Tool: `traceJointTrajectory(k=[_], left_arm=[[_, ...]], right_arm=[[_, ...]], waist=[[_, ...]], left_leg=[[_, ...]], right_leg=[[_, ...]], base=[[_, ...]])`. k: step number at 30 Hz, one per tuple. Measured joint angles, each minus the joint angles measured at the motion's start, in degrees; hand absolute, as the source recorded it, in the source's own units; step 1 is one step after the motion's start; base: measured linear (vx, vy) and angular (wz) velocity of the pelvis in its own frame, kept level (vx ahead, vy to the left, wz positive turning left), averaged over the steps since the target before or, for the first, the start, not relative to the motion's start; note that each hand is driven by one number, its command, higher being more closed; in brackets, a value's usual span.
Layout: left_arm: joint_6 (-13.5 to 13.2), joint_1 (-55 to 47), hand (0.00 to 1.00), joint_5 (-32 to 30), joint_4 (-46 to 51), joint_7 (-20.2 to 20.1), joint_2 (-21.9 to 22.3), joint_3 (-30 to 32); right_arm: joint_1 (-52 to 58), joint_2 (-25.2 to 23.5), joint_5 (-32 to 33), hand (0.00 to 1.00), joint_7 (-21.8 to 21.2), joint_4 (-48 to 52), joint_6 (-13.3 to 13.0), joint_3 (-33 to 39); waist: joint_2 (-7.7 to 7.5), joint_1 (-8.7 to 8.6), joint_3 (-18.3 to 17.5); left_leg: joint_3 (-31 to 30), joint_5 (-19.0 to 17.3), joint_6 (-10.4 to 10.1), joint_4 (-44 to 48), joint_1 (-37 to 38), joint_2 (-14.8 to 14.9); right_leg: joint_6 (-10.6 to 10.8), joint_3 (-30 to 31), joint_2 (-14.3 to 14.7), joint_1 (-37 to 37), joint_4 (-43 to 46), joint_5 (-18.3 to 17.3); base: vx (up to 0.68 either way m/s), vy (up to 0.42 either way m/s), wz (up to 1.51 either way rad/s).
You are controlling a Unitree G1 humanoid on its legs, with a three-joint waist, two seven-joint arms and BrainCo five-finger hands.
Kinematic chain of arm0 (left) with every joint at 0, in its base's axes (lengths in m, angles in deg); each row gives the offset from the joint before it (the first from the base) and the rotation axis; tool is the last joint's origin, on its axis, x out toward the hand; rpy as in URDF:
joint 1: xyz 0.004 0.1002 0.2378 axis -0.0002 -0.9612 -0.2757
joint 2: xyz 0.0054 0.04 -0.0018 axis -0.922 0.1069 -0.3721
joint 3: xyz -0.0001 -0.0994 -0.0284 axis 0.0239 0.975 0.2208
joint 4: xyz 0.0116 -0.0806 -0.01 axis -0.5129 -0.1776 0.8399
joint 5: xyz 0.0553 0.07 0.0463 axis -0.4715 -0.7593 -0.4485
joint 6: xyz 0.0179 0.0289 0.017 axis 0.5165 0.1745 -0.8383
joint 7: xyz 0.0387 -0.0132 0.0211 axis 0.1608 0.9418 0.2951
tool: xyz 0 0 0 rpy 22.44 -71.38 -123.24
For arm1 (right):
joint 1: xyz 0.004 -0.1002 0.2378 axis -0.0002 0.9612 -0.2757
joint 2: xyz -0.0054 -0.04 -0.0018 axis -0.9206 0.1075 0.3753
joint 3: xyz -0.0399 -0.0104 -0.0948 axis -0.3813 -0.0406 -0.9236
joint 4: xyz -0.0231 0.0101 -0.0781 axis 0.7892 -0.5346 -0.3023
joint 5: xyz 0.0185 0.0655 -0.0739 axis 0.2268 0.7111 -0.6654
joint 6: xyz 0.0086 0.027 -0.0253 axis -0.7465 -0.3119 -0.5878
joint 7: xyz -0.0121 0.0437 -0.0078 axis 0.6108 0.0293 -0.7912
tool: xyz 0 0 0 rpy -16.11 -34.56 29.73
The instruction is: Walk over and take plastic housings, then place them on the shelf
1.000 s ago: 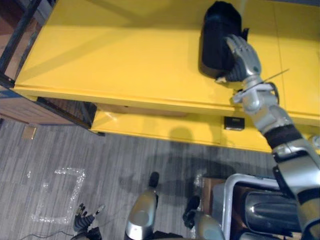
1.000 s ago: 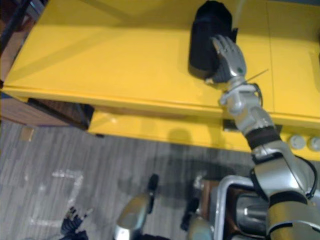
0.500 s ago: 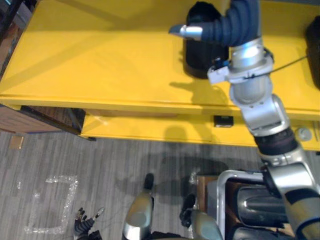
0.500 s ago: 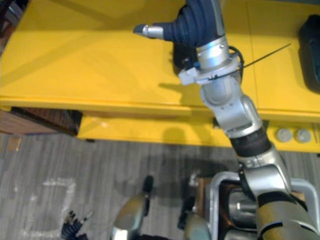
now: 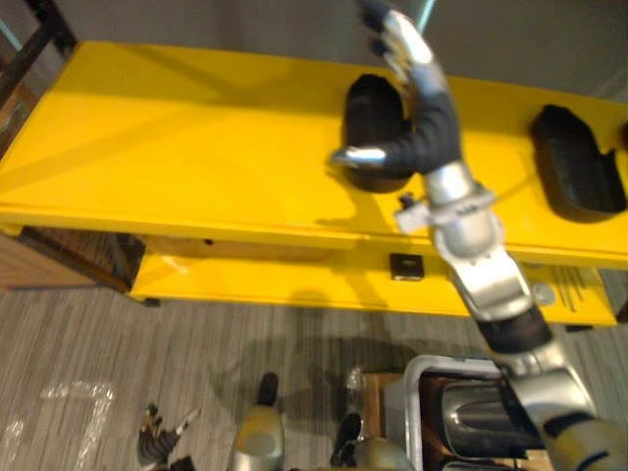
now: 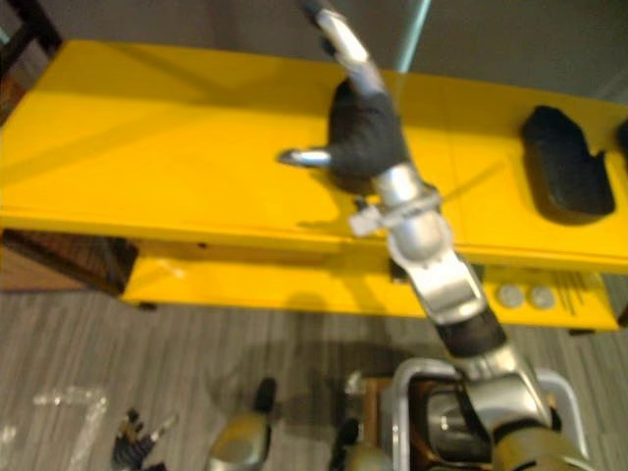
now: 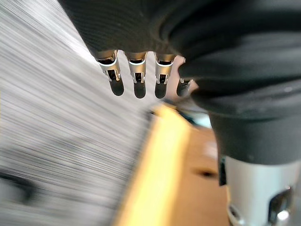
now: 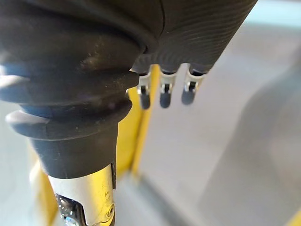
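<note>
plastic housings (image 5: 577,175) lie, three of them, on the top board of the yellow shelf (image 5: 177,147); the left one (image 5: 365,118) sits just behind our right hand (image 5: 424,103), the others off toward the shelf's right end. we judge the step in hand to be letting go and drawing clear. to do it well we should lift the hand straight up and back toward us, thumb kept away from the housing's near side, so nothing catches it or drags it toward the front edge. the right arm reaches forward over the shelf with the hand raised above the board, fingers (image 5: 400,44) straight and pointing up and away, thumb stuck out toward our left. it is spread wide and holds nothing, and its own wrist view agrees. our left hand (image 5: 157,446) hangs low by the floor, fingers loose, empty. a pale-rimmed box (image 5: 432,360) stands at our right with more dark pieces in it
</note>
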Motion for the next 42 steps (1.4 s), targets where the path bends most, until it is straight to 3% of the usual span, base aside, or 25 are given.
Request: traceJointTrajectory(k=[3,4,8,10,14,16,19,25,29,30,32,34,36,37,38,39,42], left_arm=[[-0.7,0.1,0.00,0.1,8.1,0.0,0.0,-0.5],[-1.1,0.2,0.00,0.2,13.5,0.1,0.2,-0.8],[-1.5,0.2,0.00,0.7,22.7,1.3,2.1,-1.2],[-1.9,1.4,0.00,1.4,26.3,2.6,2.3,-3.4],[-2.4,5.8,0.00,2.2,31.2,4.4,2.1,-11.2],[-2.1,7.8,0.00,2.2,32.0,4.1,2.0,-14.8],[-1.0,8.5,0.00,2.1,34.0,3.9,0.9,-18.2],[1.5,9.5,0.00,0.5,34.1,5.1,0.5,-23.1],[4.1,12.1,0.00,-0.1,34.1,5.0,0.1,-26.5],[4.5,11.9,0.00,-0.1,34.1,5.0,-0.2,-26.5],[6.4,9.2,0.00,0.1,34.1,5.5,-0.6,-25.0],[7.5,4.2,0.00,0.0,34.1,5.6,-0.4,-22.8],[7.5,1.7,0.00,0.0,34.3,5.4,-0.4,-21.7],[7.2,1.5,0.00,0.2,34.8,5.4,-0.5,-20.5],[6.6,1.1,0.00,0.7,34.8,5.5,-0.8,-19.4],[6.4,0.9,0.00,1.0,34.7,5.6,-0.8,-18.8],[2.9,1.9,0.00,0.5,34.5,7.6,-1.6,-18.4]], right_arm=[[12.2,-1.6,2.2,0.00,0.6,4.2,-0.4,9.3],[21.8,-4.4,3.8,0.00,1.2,6.4,-1.5,14.6],[37.7,-11.2,6.7,0.00,1.4,7.1,-3.6,21.0],[45.0,-15.6,7.7,0.00,2.4,6.4,-5.6,22.4],[50.8,-22.1,9.3,0.00,4.3,2.9,-13.8,22.5],[51.3,-23.1,9.3,0.00,5.9,2.1,-16.2,22.4],[49.7,-23.0,9.1,0.00,7.4,2.0,-17.8,19.9],[45.9,-22.7,8.1,0.00,9.4,-2.9,-17.9,17.4],[45.3,-21.8,8.1,0.00,9.9,-2.9,-18.1,14.3],[44.8,-21.4,8.1,0.00,9.9,-2.9,-18.1,13.3],[41.0,-18.6,8.1,0.00,8.2,-3.2,-18.2,8.9],[35.7,-14.8,8.2,0.00,6.3,-5.8,-18.2,4.8],[34.7,-14.1,8.7,0.00,5.4,-6.4,-18.2,4.0],[34.5,-14.4,9.6,0.00,4.8,-6.8,-18.2,3.8],[34.3,-14.5,10.3,0.00,4.3,-6.8,-18.2,2.4],[34.1,-14.5,10.4,0.00,3.9,-6.7,-18.2,1.8],[30.6,-14.4,11.3,0.00,3.3,-6.8,-18.2,0.5]], waist=[[0.10,-2.73,-2.5],[0.45,-4.89,-4.1],[1.85,-9.41,-6.4],[2.69,-12.00,-6.6],[2.79,-15.14,-6.4],[2.81,-15.31,-6.3],[3.05,-15.20,-5.6],[3.83,-15.09,-3.8],[3.84,-15.00,-3.8],[3.76,-14.73,-3.7],[4.53,-12.52,-3.3],[6.32,-9.59,-2.2],[7.75,-8.86,-2.9],[7.65,-8.62,-2.2],[6.11,-7.43,-0.8],[5.52,-6.89,-0.5],[3.89,-6.97,1.4]], left_leg=[[2.5,-0.9,0.4,-0.1,0.9,0.0],[4.9,-1.9,0.5,-0.2,2.0,0.1],[9.3,-2.5,0.6,-0.7,2.6,0.4],[12.0,-2.8,0.2,-0.7,3.3,0.8],[15.0,-3.5,0.3,-0.7,3.4,1.3],[15.7,-3.5,0.3,-0.7,3.6,1.3],[17.7,-3.5,0.3,-0.6,4.3,1.3],[20.1,-4.6,0.5,0.2,4.0,1.3],[19.8,-7.5,0.2,5.8,2.3,2.2],[18.0,-8.7,0.3,8.4,1.7,2.6],[3.4,-14.4,3.1,19.7,-1.6,3.2],[-7.5,-20.2,3.0,27.5,-1.6,3.2],[-9.5,-23.3,2.1,26.7,-1.6,3.2],[-8.9,-23.9,-0.2,25.4,-1.6,3.1],[-7.3,-23.2,0.2,24.9,-2.0,2.2],[-6.6,-23.0,0.4,24.9,-2.9,1.9],[-7.2,-21.3,0.6,24.4,-5.9,0.3]], right_leg=[[0.4,2.7,-0.1,-0.1,-0.8,0.7],[0.5,5.2,-0.1,-0.6,-0.9,0.8],[0.8,9.9,0.3,-2.8,-1.0,1.4],[0.8,12.6,0.8,-3.6,-1.4,2.2],[1.0,15.8,1.4,-4.4,-2.4,3.2],[1.1,16.4,1.5,-4.5,-2.5,3.4],[1.4,18.8,1.7,-5.3,-2.5,4.4],[2.1,20.9,1.7,-6.3,-3.3,5.1],[2.2,22.0,2.1,-6.2,-3.4,5.2],[2.2,22.5,2.4,-6.3,-3.3,5.3],[2.1,27.7,4.8,-6.4,-2.2,5.3],[1.4,34.6,8.4,-6.6,-0.2,4.5],[1.5,35.2,9.5,-8.5,0.6,4.5],[1.7,35.1,9.0,-10.2,1.6,4.5],[1.6,34.5,7.8,-11.8,2.3,4.6],[1.6,34.2,7.1,-12.5,2.2,4.9],[0.9,31.4,4.7,-15.2,2.2,6.0]], base=[[0.00,0.050,-0.61],[0.01,0.050,-0.68],[0.00,0.034,-0.67],[-0.02,0.018,-0.68],[-0.04,0.001,-0.42],[-0.03,0.010,-0.18],[0.00,0.020,-0.29],[-0.01,0.013,-0.23],[0.03,0.003,-0.09],[0.00,0.012,-0.69],[-0.02,0.083,-1.40],[-0.12,0.257,-1.82],[-0.14,0.190,-0.71],[-0.18,0.139,-0.35],[-0.25,0.141,-0.34],[-0.23,0.089,-0.29],[-0.12,0.045,0.16]])
